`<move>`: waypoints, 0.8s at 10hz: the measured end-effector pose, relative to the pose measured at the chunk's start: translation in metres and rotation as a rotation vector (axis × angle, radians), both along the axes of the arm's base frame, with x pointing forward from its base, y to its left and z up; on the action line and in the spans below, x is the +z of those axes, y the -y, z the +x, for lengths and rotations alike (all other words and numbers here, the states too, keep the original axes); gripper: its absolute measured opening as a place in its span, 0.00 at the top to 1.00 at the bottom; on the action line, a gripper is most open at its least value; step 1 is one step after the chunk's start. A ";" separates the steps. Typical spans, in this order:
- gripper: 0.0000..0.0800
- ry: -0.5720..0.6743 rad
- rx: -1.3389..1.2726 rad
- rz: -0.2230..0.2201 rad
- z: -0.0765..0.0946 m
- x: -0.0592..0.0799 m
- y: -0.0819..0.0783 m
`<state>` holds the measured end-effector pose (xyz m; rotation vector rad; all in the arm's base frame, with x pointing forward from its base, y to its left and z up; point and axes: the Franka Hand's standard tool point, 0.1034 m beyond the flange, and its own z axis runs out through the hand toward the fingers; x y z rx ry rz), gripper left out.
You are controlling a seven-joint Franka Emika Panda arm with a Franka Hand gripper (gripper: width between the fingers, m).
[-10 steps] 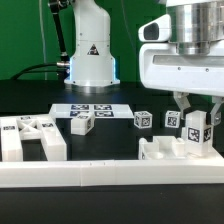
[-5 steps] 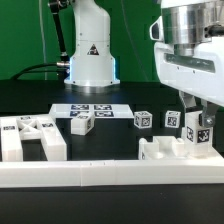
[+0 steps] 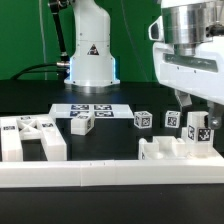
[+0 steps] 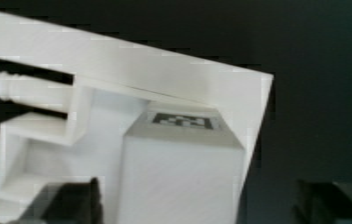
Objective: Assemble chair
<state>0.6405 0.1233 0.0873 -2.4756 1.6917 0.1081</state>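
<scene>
The chair lies in white tagged parts. At the exterior view's right, a side post (image 3: 198, 136) stands upright on the seat slab (image 3: 160, 152). My gripper (image 3: 198, 118) hangs over this post with one finger on each side. In the wrist view the post (image 4: 182, 150) fills the space between the dark fingertips (image 4: 70, 200), with a dark gap showing beside it. The gripper (image 4: 205, 205) is open and does not pinch the post. Another large chair piece (image 3: 28, 136) lies at the left. Small square legs (image 3: 82, 122) (image 3: 143, 118) (image 3: 172, 118) stand in the middle.
A long plain white rail (image 3: 100, 176) runs along the front edge. The marker board (image 3: 92, 108) lies flat behind the legs. The arm's white base (image 3: 90, 55) stands at the back, on the black table.
The jaws were shut on the side post and have now spread apart, letting it go. The post stays upright on the seat slab. The gripper turned slightly in place.
</scene>
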 end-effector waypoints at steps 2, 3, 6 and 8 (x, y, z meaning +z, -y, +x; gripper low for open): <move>0.20 0.045 0.243 -0.004 0.003 0.003 0.003; 0.19 0.054 0.308 -0.006 0.003 0.002 0.003; 0.19 0.086 0.508 -0.011 0.003 0.002 0.003; 0.19 0.104 0.721 -0.063 0.003 0.002 0.002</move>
